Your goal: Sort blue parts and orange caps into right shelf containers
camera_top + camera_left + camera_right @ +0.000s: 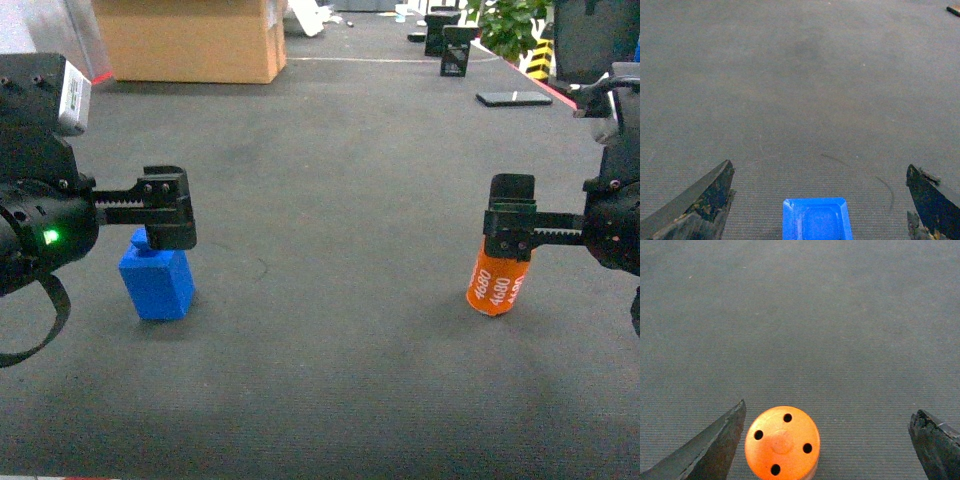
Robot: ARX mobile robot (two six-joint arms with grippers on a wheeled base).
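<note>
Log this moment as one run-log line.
left gripper: open, over blue part | right gripper: open, over orange cap, cap nearer one finger | both objects on grey mat | nothing grasped

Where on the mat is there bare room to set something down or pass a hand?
The widest bare patch lies between the blue part and the orange cap, and runs forward to the near edge. It is crowded only around each item, where an open end effector straddles it.
</note>
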